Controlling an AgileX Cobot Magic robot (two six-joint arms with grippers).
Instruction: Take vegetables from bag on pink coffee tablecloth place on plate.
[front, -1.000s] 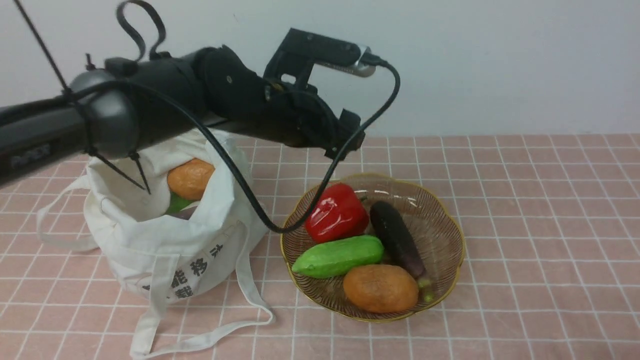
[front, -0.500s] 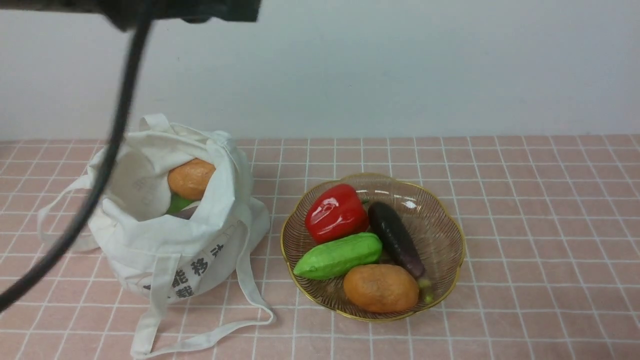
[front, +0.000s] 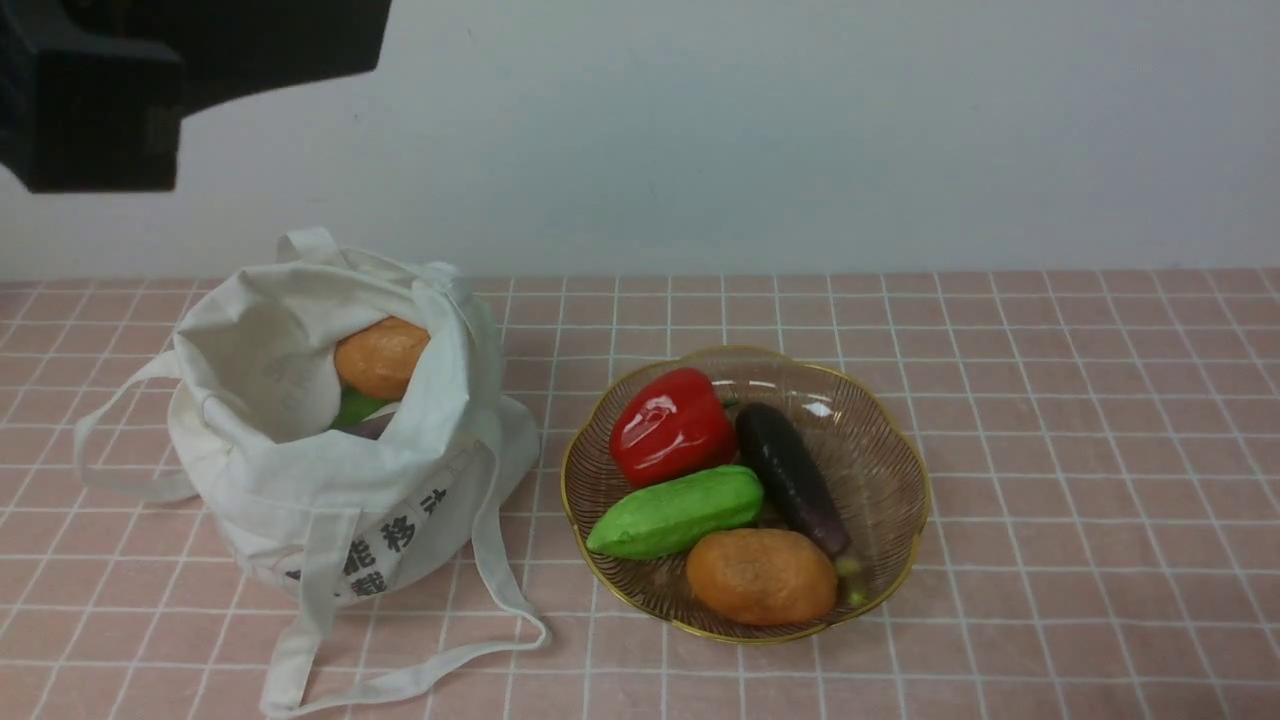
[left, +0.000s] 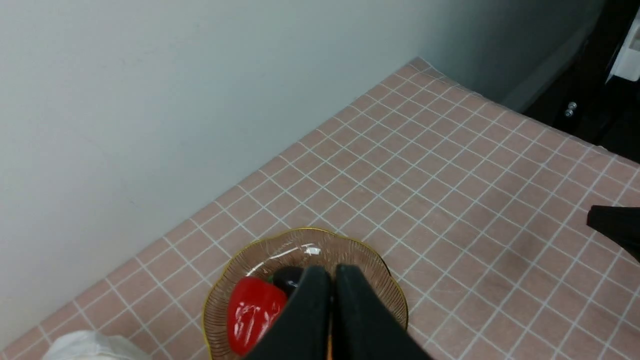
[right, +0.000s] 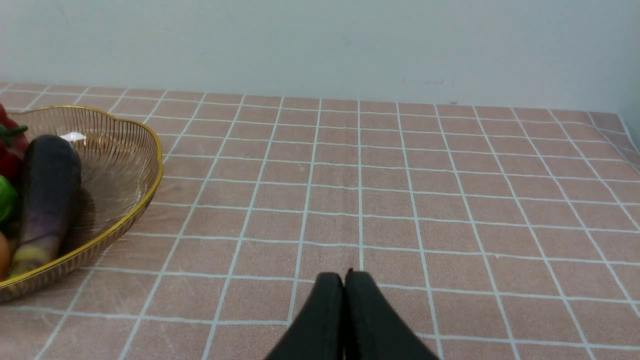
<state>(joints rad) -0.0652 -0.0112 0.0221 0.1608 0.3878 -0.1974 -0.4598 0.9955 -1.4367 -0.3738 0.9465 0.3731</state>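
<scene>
Pink gridded cloth (front: 1050, 450) covers the table, with a plain pale wall behind. Toward the robot's left sits the bag (front: 300, 500), slumped with its mouth open. A potato (front: 380, 355) lies high in the opening, and under it show a bit of green (front: 352, 408) and something darker, too hidden to name.

The potato looks like a light, hard, glossy toy, so it would probably slip out of a weak pinch. I would take it from above across its short middle, keeping the fingers clear of the soft bag wall, which can fold in and snag.

Just right of the bag, the plate (front: 880, 440) holds a pepper (front: 672, 425), a gourd (front: 677, 512), an eggplant (front: 795, 480) and a second potato (front: 762, 576). They are packed touching one another, with bare glass on the right side.

Raised well above the table, the left gripper (left: 332, 272) has its fingers pressed together with nothing between them. Low over bare cloth right of the plate, the right gripper (right: 344, 280) is likewise closed and empty.
</scene>
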